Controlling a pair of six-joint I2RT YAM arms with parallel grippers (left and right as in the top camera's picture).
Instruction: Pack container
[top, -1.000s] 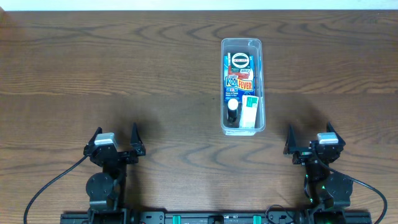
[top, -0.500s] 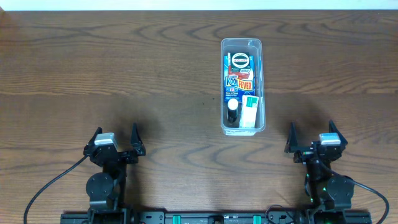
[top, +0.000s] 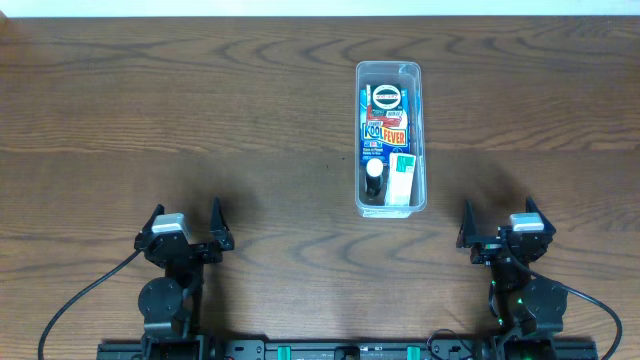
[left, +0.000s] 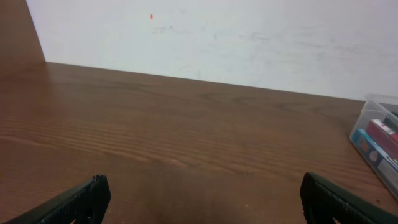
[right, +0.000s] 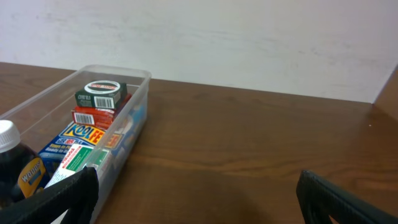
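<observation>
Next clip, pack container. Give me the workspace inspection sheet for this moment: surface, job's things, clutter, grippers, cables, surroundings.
Surface: dark wooden table, no spills or marks seen.
Job's things: clear container right of centre, lying lengthwise away from the arms. Inside it are a dark green box at the far end, a Kool Fever box in the middle, and a white-capped bottle beside a white-and-green box at the near end.
Clutter: nothing seen outside the container.
Grippers: left gripper and right gripper both open, empty, near the front edge, apart from the container.
Cables: one black cable trails from each arm's gripper end, away from the work area.
Surroundings: plain white wall behind the table.
</observation>
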